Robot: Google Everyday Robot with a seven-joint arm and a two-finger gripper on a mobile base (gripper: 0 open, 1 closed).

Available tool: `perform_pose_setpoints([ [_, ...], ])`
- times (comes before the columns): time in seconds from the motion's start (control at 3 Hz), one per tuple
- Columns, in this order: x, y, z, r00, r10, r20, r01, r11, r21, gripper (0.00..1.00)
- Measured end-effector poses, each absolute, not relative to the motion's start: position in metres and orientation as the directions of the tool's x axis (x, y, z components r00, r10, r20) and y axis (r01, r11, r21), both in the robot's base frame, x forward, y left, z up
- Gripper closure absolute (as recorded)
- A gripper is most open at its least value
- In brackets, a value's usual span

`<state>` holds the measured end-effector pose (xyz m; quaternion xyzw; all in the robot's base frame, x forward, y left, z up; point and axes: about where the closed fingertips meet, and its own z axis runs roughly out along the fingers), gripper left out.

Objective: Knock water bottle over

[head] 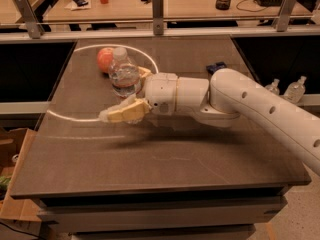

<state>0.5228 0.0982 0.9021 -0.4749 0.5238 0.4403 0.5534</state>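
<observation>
Apple (104, 59) far left, just beside the water bottle (124, 73); that bottle stands upright on the table (165, 156), cap up, so nothing's been knocked over yet; your gripper (125, 94) is right up against it, fingers spread wide, one low in front and one behind, gripping nothing; I'd say the approach is done and closing the grip on the bottle is what's left; the two tiny bottles (295, 88) off right aren't your target.

One camera looks down, seemingly from nearby, claw (125, 94) left of centre.
</observation>
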Motion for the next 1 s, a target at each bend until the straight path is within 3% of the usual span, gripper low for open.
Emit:
perform_pose_setpoints([
  [1.0,0.535,0.08,0.938,0.108,-0.02,-0.994,-0.984,0.141,-0.11,0.86],
])
